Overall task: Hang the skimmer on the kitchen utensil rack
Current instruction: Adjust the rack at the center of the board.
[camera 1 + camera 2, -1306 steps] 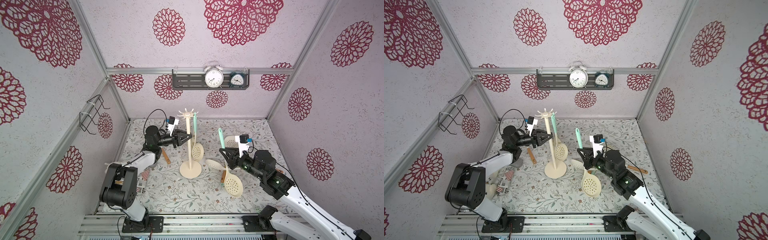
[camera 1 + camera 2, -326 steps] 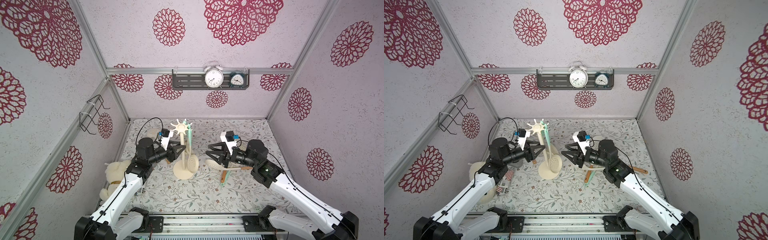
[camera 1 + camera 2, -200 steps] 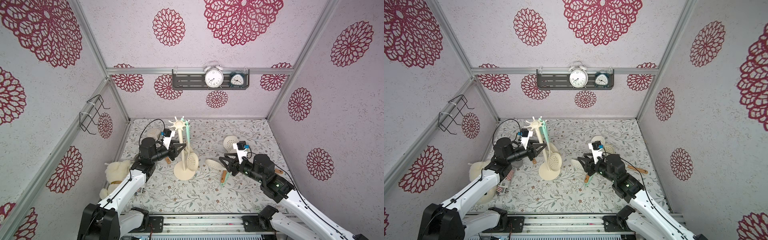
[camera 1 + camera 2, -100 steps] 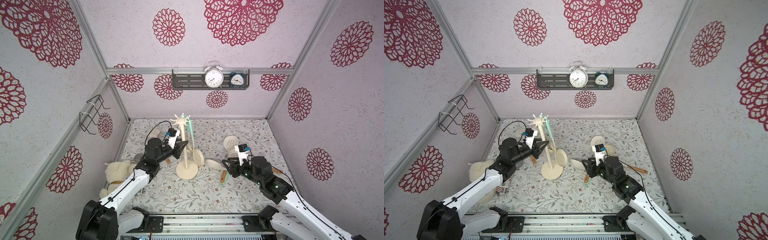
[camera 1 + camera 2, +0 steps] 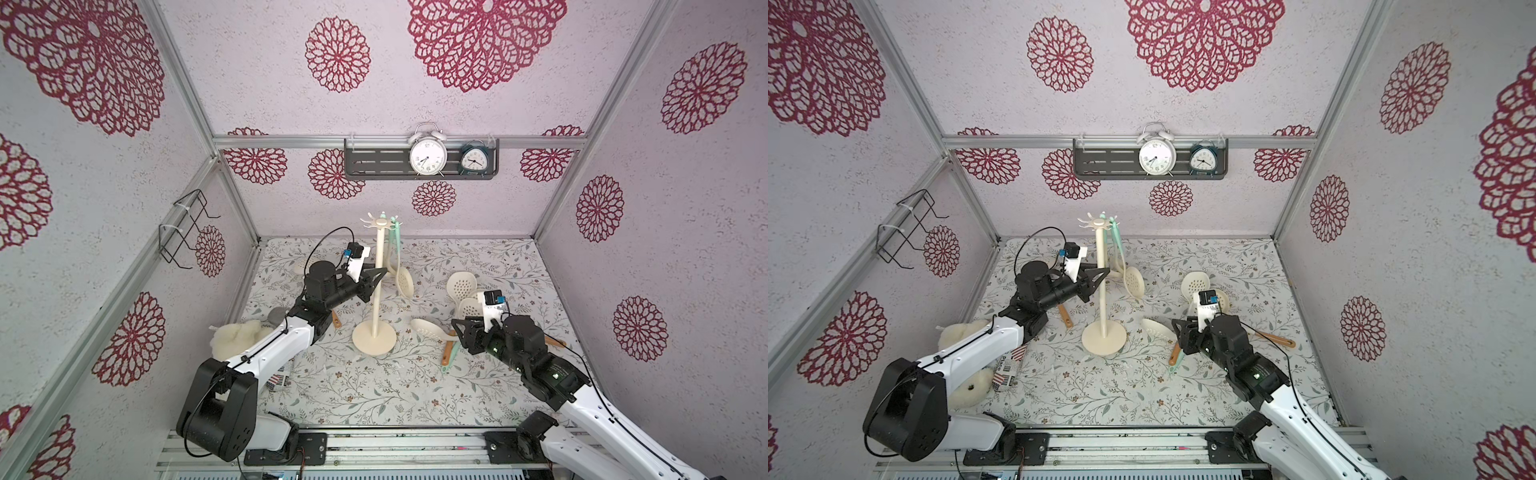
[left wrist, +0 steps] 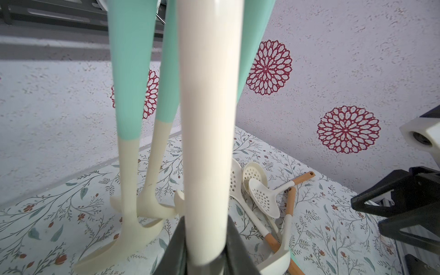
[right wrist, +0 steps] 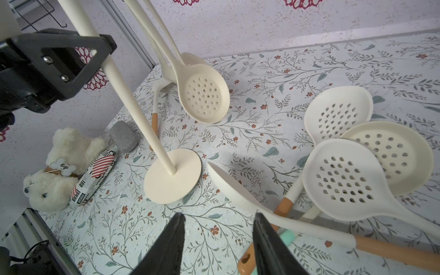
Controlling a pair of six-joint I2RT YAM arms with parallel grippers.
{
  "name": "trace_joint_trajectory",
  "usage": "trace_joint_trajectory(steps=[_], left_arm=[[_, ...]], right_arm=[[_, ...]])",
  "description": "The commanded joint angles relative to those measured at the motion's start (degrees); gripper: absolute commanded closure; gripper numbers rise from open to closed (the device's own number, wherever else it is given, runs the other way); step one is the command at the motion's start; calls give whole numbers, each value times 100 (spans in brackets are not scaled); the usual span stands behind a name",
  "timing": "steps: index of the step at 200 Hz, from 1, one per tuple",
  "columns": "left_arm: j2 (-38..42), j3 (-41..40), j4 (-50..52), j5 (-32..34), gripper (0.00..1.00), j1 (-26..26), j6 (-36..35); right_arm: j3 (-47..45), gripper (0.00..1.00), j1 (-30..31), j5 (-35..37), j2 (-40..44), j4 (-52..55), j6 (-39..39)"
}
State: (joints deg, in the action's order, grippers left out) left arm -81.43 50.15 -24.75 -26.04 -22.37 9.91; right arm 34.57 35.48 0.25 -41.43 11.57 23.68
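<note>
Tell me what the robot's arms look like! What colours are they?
Both the left arm and right arm have smooth white shells with chunky black joints and thin black cables. The left gripper and right gripper have black, triangle-shaped fingers. A small white block with a blue part sits on each wrist.

Cream rack (image 5: pixel 375 316) standing, skimmer (image 5: pixel 404 281) hanging on it
</note>
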Motion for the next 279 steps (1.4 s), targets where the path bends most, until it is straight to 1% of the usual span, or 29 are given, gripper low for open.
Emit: trace_joint_trajectory(steps=[1, 25, 51, 90, 102, 119, 138, 159, 176, 185, 197, 208, 221, 240, 252, 259, 279], left_arm=[[-42, 369, -633, 129, 100, -41, -234], [6, 315, -627, 157, 100, -80, -288], [201, -41, -638, 245, 100, -95, -273], [587, -657, -626, 308, 100, -153, -127], [673, -828, -636, 302, 94, -162, -65], [811, -1041, -662, 320, 84, -180, 33], [971, -1210, -605, 371, 74, -187, 102], [1165, -1353, -458, 413, 64, -189, 125], [1374, -1493, -305, 504, 54, -187, 129], [1495, -1562, -229, 569, 49, -185, 132], [1649, -1644, -142, 632, 41, -186, 172], [1831, -1736, -41, 703, 37, -182, 235], [2100, -1868, 112, 871, 32, -185, 351], [2638, -2021, 714, 1381, 30, -184, 591], [3020, -2106, 1149, 1722, 31, -188, 835], [3236, -2165, 1378, 1887, 32, -186, 1024], [3795, -2290, 1955, 2003, 33, -205, 1531]], right_arm=[[-65, 50, -33, 103, 63, -23, 131], [-190, 50, -50, 63, 82, -123, 196], [-249, 49, -59, 40, 25, -182, 284], [40, 36, -103, 335, -495, 379, 757], [151, 33, -112, 381, -721, 625, 935], [290, 25, -138, 599, -1050, 978, 1274], [515, 18, -218, 762, -1366, 1312, 1269], [828, 15, -504, 1132, -1633, 1681, 1472], [998, 13, -798, 1069, -1815, 1694, 1204], [1058, 14, -964, 1005, -1903, 1652, 974], [1125, 22, -1166, 925, -2052, 1629, 764], [1228, 31, -1378, 741, -2283, 1646, 653], [1392, 34, -1523, 552, -2560, 1681, 514], [1599, 37, -1679, 665, -2859, 1648, 314], [1748, 38, -1959, 640, -3017, 1614, 186], [1843, 38, -2222, 496, -3129, 1542, 73], [1966, 39, -2758, 227, -3378, 1322, -357]])
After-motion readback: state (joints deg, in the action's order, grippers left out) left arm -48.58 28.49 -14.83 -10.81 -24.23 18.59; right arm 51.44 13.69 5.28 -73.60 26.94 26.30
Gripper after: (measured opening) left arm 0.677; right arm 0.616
